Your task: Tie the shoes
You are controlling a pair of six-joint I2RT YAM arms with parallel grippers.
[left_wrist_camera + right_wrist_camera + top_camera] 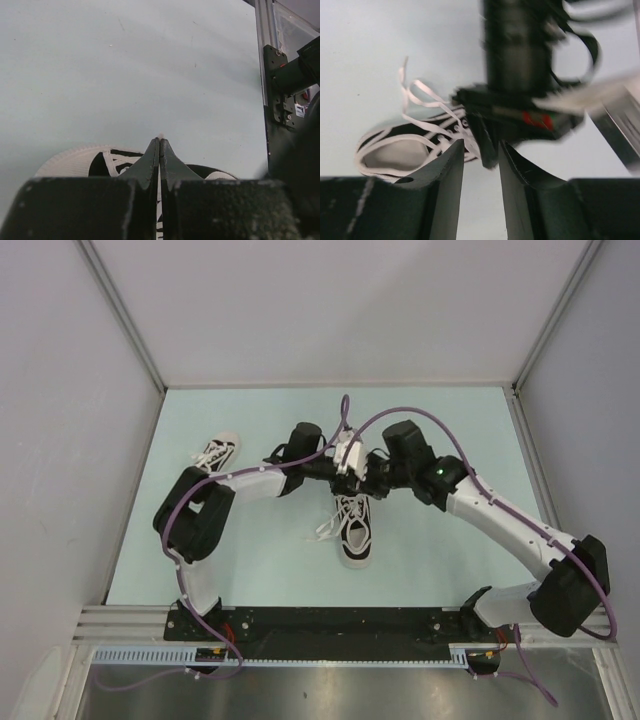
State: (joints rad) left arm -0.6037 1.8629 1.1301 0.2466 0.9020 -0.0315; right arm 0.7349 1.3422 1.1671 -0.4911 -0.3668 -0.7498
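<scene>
Shut left tool (pixel 159 142) hovers over a shoe (pixel 75 160).

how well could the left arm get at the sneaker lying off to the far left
Probably yes: the far-left sneaker lies uncovered beside the left forearm. But the left gripper is shut, seemingly on a white lace of the middle sneaker, so it must release first.

Pale table (pixel 250 560): far-left shoe (pixel 218 452), middle shoe (pixel 354 536) (laces loose).

One black, loose-laced sneaker (pixel 356 540) lies centrally, its mate (pixel 219 452) far left.
</scene>
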